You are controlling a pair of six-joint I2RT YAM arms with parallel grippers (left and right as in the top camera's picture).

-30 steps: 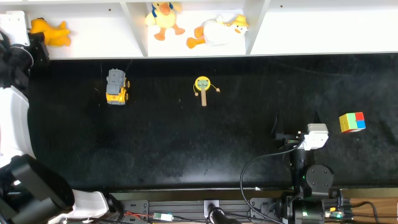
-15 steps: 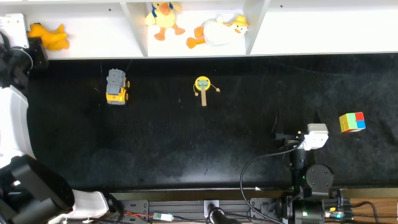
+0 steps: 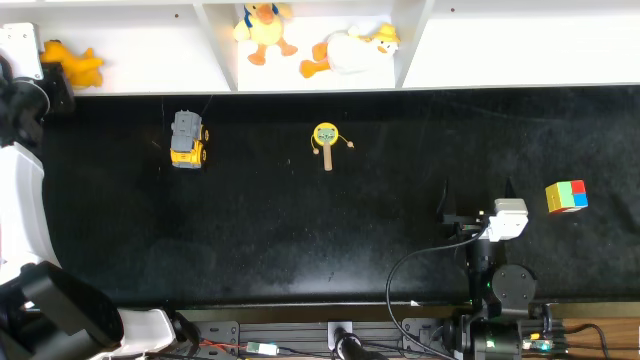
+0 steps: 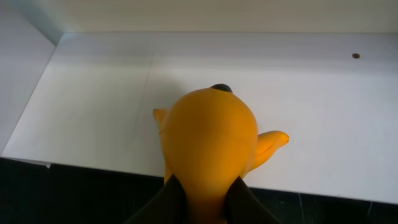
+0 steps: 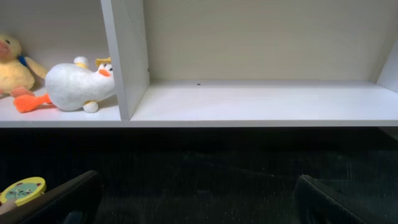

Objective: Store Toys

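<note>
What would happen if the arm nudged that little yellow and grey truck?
The truck looks like hard plastic, so probably stiff and light. It seems to stand on wheels on the flat black table, so a push would likely roll it.

The plush toy (image 4: 211, 143) is plain orange, the shelf (image 4: 323, 124) white, the tabletop (image 3: 300, 220) black. The truck (image 3: 187, 138) is grey and yellow, and the cube (image 3: 566, 196) shows red, green, blue and yellow patches.

The orange toy (image 4: 211, 146) looks smooth, the white shelf (image 4: 323, 124) matt.

Black work surface (image 3: 300, 230), loose cables (image 3: 400, 262) along its near edge.
</note>
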